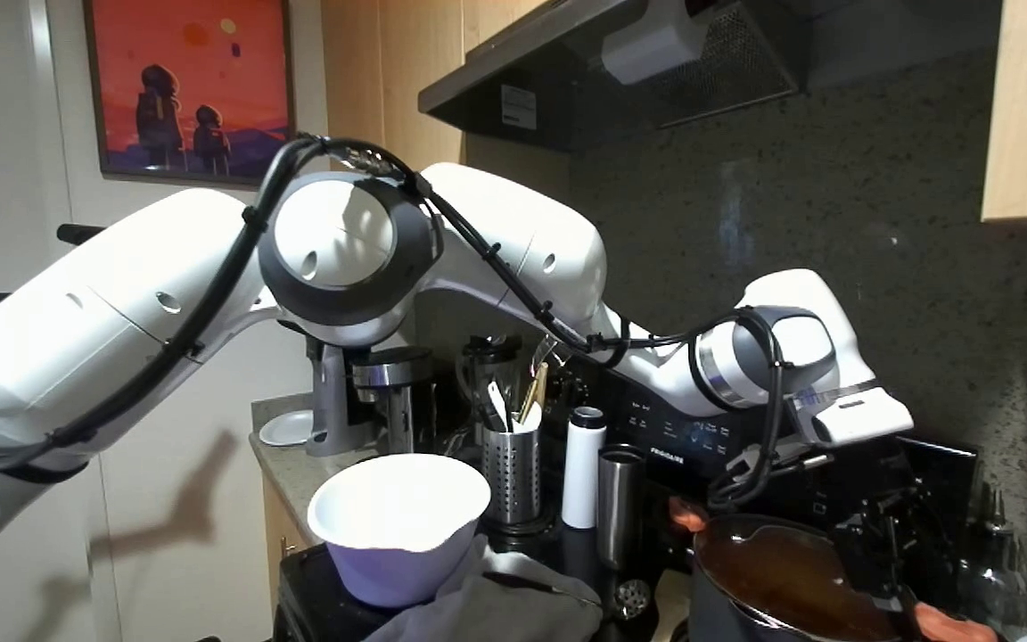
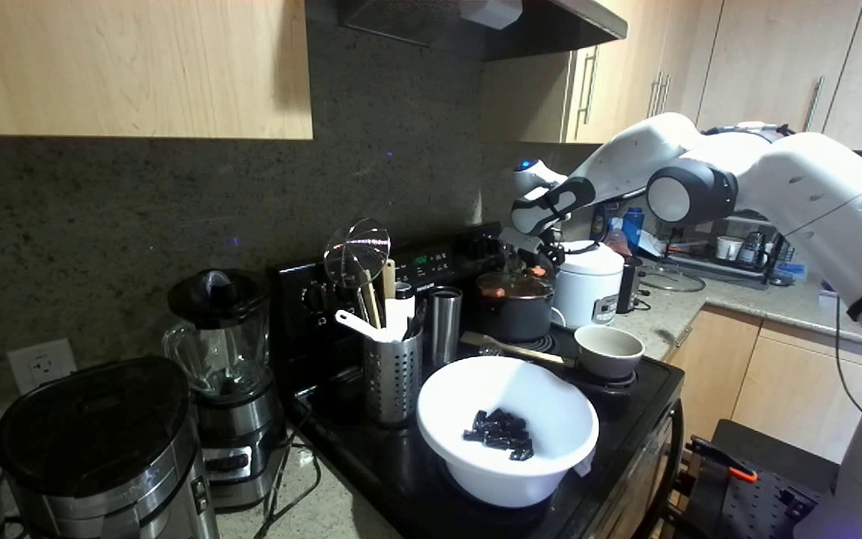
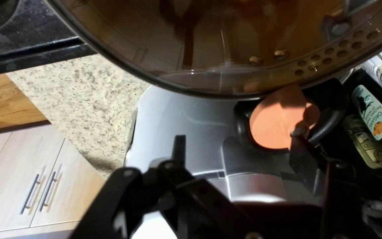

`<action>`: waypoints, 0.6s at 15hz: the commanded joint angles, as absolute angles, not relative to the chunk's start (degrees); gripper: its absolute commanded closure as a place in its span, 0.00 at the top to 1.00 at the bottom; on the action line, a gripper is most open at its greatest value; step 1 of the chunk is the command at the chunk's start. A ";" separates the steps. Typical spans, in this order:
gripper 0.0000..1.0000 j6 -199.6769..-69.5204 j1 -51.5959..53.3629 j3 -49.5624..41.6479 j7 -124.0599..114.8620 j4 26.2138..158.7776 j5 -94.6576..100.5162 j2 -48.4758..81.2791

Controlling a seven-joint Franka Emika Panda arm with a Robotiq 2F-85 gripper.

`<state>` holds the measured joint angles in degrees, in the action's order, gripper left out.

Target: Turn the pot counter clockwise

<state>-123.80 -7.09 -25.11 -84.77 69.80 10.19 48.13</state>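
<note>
In an exterior view, the round dark-grey pot (image 2: 515, 318) is seen just right of the frame's centre, set on the black stove (image 2: 378, 449) and covered by a brown-tinted see-through lid (image 3: 211, 63). In the wrist view, the black two-fingered gripper (image 3: 239, 136) is spread wide across the lower frame, with nothing gripped; the orange side handle (image 3: 272, 127) is overlapped by the right-of-frame fingertip, but whether it is touched cannot be told.

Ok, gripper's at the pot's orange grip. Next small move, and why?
Probably keep the gripper open and lift it away from the orange grip of the pot. In the wrist view the fingers stand apart with the grip between them: one overlaps its edge, contact unclear; the other shows a clear gap. Lifting would likely bring the fingers clear of the grip.
</note>
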 commanded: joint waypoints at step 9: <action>1.00 -122.80 -7.17 -20.62 -61.86 76.56 10.11 38.93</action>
